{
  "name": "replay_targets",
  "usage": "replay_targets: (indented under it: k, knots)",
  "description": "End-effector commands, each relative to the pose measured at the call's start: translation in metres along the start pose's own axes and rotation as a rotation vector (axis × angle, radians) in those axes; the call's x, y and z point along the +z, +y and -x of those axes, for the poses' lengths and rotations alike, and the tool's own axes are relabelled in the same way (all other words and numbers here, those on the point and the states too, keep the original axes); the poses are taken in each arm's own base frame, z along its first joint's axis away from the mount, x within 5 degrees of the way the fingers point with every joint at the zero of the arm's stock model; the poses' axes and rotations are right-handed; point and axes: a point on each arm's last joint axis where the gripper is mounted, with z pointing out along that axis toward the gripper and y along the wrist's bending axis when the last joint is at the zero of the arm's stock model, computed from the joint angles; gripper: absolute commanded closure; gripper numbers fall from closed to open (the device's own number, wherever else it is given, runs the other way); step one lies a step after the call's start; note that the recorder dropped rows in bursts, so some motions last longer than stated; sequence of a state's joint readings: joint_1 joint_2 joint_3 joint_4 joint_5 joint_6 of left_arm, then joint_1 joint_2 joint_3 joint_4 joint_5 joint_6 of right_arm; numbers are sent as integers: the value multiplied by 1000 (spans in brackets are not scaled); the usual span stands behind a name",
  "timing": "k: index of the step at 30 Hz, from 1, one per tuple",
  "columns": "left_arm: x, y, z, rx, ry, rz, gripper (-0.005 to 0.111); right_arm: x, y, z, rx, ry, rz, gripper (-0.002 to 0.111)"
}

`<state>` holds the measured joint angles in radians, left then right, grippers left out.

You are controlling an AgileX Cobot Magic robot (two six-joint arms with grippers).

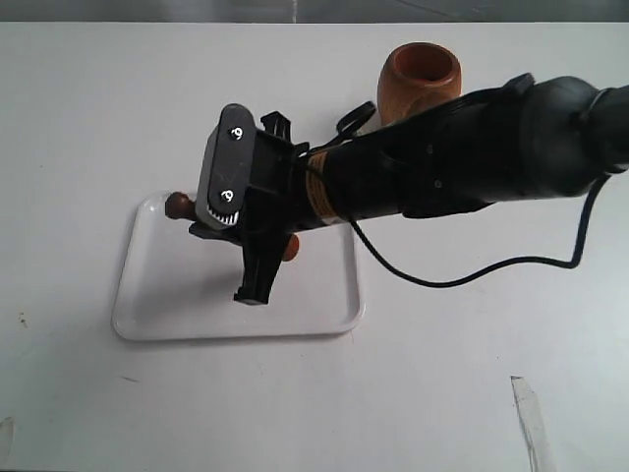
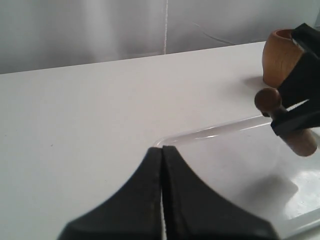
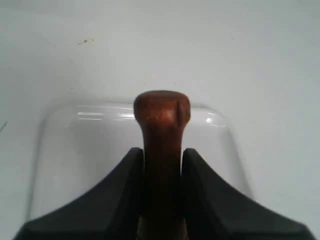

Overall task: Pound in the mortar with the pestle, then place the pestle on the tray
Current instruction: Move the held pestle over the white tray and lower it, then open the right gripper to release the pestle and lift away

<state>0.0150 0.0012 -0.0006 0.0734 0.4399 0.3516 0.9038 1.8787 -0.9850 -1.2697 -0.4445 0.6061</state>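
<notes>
Right pincer (image 3: 162,152) clamps the pestle (image 1: 179,206), hiding its middle over the tray (image 1: 157,295).

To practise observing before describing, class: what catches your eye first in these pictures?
A big black robot arm stretches from the right over the flat white plastic tray, its right gripper clamped on the dark reddish-brown wooden pestle. Beyond the tray stands the light brown wooden mortar.

A plain white tabletop (image 1: 472,393) meets a pale grey backdrop (image 2: 100,30).
</notes>
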Motion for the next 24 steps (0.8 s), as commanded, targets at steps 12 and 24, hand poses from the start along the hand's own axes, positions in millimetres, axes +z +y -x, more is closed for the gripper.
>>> replay_targets:
  k: [12, 24]
  knots:
    - [0, -1, 0, -12, -7, -8, 107, 27, 9, -32, 94, 92, 40, 108]
    - [0, -1, 0, -12, -7, -8, 107, 27, 4, -34, 170, 113, -17, 81]
